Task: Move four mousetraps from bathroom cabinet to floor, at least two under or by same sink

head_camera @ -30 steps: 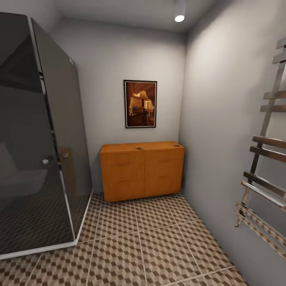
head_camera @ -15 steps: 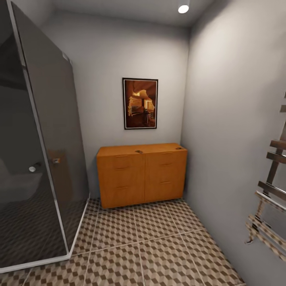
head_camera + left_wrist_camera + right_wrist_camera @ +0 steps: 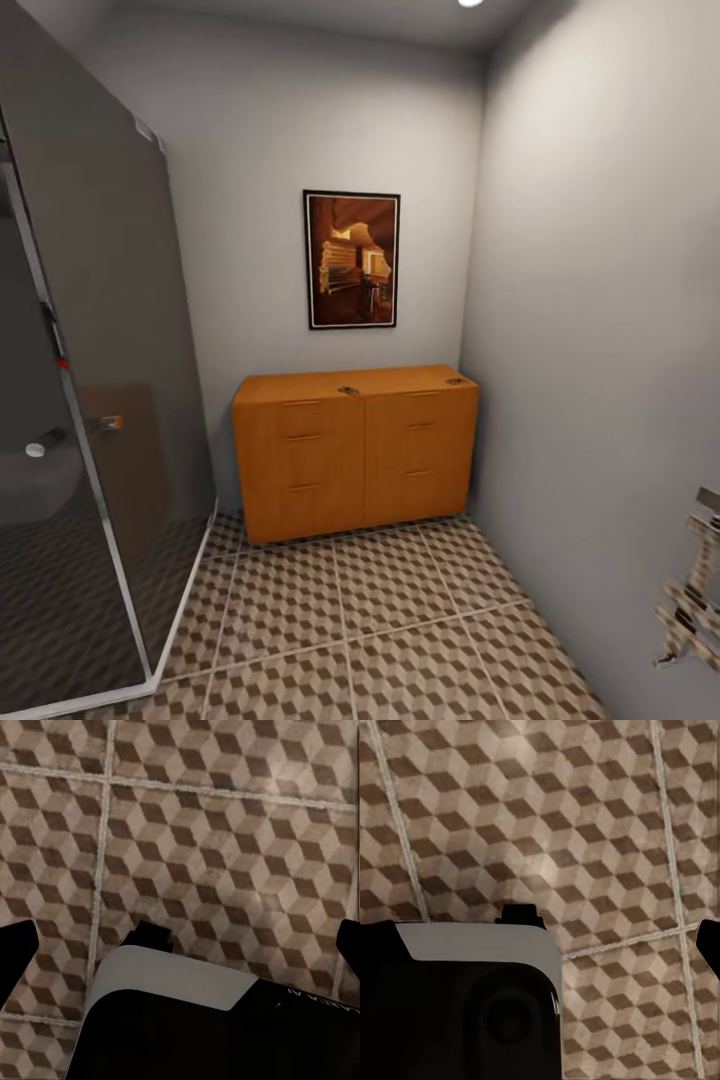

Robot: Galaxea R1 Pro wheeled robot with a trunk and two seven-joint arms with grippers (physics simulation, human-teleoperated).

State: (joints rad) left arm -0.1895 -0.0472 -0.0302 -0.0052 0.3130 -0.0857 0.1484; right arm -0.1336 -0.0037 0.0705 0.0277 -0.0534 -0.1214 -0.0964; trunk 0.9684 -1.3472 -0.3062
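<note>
The orange-brown cabinet (image 3: 355, 450) stands against the far wall under a framed picture, its drawers shut. Two tiny flat mousetraps lie on its top, one near the middle (image 3: 348, 390) and one at the right end (image 3: 455, 381); they are too small for any detail. Cube-patterned bathroom floor (image 3: 400, 620) runs from me to the cabinet. The left gripper (image 3: 184, 943) hangs open over the floor tiles (image 3: 225, 832), its dark fingertips at the frame's edges with nothing between them. The right gripper (image 3: 544, 939) is likewise open over the tiles (image 3: 547, 810). The sink is out of view.
A dark glass shower cabin (image 3: 90, 400) fills the left side, its white base rim on the floor. The grey right wall (image 3: 600, 350) carries a chrome towel rail (image 3: 695, 600) low at the right edge. My dark base with its pale rim (image 3: 172, 979) shows below both wrists.
The camera has moved forward: the cabinet looks larger and nearer, the shower slid further left, and most of the towel rail left the right edge. The traps have not moved.
</note>
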